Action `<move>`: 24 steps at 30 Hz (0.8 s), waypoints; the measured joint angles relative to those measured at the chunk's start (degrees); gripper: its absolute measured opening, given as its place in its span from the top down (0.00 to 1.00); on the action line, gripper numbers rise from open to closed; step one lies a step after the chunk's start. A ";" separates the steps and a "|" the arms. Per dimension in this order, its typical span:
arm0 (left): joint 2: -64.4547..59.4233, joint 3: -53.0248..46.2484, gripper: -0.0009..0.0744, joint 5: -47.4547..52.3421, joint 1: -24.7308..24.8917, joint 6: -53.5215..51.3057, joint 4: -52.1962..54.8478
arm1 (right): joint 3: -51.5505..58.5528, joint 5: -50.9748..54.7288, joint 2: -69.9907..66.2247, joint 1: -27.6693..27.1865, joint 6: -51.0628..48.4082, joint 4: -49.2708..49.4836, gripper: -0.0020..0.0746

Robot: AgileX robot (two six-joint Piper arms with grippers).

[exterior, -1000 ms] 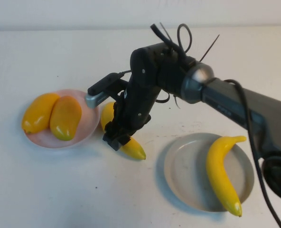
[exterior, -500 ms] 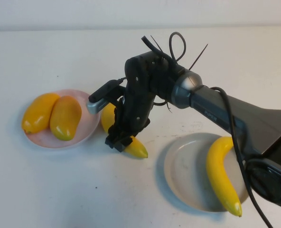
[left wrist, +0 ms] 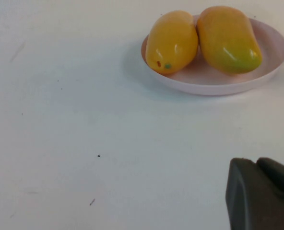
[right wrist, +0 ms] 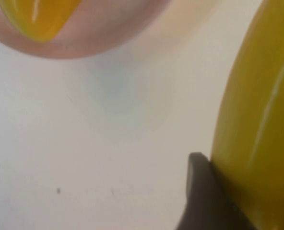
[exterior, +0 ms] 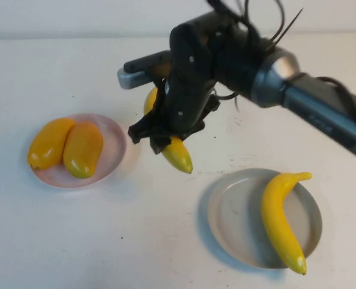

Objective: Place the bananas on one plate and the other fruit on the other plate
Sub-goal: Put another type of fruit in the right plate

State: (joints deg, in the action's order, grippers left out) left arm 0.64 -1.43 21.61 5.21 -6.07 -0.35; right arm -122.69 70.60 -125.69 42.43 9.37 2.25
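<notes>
Yellow banana (exterior: 177, 153) clamped in my right gripper's (exterior: 166, 137) fingers, off the table mid-table. Left gripper (left wrist: 262, 194) near the table's left edge; it is shut and empty.

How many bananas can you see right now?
2. One banana lies on the grey-blue plate; the other banana is held above the table in the right gripper. Left gripper is parked.

The right arm's glossy black wrist housing (exterior: 199, 66) carries looped black cables (exterior: 250, 15), a silver-grey joint ring (exterior: 273, 75) and a grey camera bar (exterior: 143, 67). Its right gripper (exterior: 166, 141) is matte black; the left gripper (left wrist: 262, 194) shows dark rounded plastic.
</notes>
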 joint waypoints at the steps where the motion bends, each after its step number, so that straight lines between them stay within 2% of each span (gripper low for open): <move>1: 0.00 0.00 0.99 0.00 0.00 0.00 0.00 | 1.73 0.00 2.90 0.00 1.18 -1.10 0.58; 8: 0.00 0.00 0.99 0.00 0.00 0.00 0.00 | 26.04 -0.52 20.71 0.00 12.48 -5.82 0.58; 15: 0.00 0.00 0.99 0.00 0.00 0.00 0.00 | 49.69 -12.85 29.99 0.00 19.80 -4.11 0.58; 19: 0.00 0.00 0.99 0.00 0.00 0.00 0.00 | 54.08 -16.48 29.77 -0.22 20.49 -1.21 0.58; 24: 0.00 0.00 0.99 0.00 0.00 0.00 0.00 | 54.31 -17.73 27.82 -0.72 20.60 1.37 0.55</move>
State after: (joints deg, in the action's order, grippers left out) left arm 0.64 -1.43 21.61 5.21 -6.07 -0.35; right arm -68.38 52.86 -97.86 41.71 29.98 3.61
